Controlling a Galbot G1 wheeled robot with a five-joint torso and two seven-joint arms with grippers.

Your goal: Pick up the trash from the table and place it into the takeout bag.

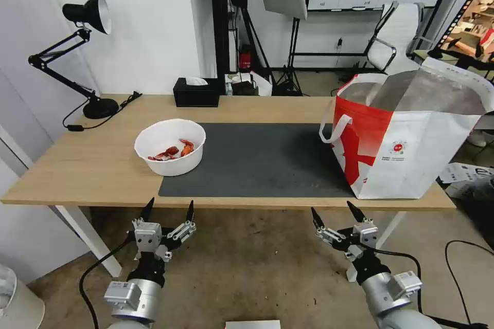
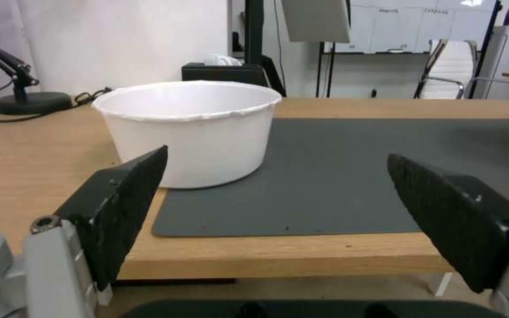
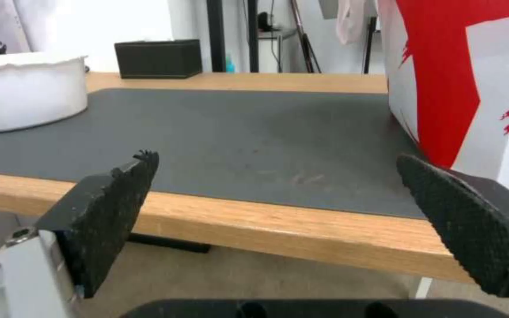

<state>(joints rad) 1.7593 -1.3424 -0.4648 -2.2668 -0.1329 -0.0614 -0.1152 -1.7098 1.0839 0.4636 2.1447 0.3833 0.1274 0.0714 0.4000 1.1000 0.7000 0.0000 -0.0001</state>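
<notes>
A long light-wood surface (image 1: pixel 92 164) on white legs stands against a white wall, with a large dark grey mat (image 1: pixel 262 159) laid across its middle. A white round bowl (image 1: pixel 170 153) holding red crayfish shells (image 1: pixel 172 151) sits on the robot's left, straddling the mat's left edge, partly on the mat and partly on bare wood. The takeout bag (image 1: pixel 406 139), white with a red panel and silver foil lining, stands upright and open at the right end of the surface, its near corner reaching the front edge and a white loop handle (image 1: pixel 332 128) hanging over the mat. At the back edge rests a black tissue box (image 1: pixel 195 92), and at the far left corner a black desk lamp (image 1: pixel 85 56) with its cord trailing over the wood.

Both arms hang below the front edge, over a brown floor. The left claw (image 1: pixel 169 208) is just in front of the bowl, its jaws spread wide and holding nothing. The right claw (image 1: pixel 334 213) is near the bag's front corner, jaws likewise wide apart and empty.

Behind the surface the room holds light stands, a white office chair (image 1: pixel 399 36) and a wall of white panels.
</notes>
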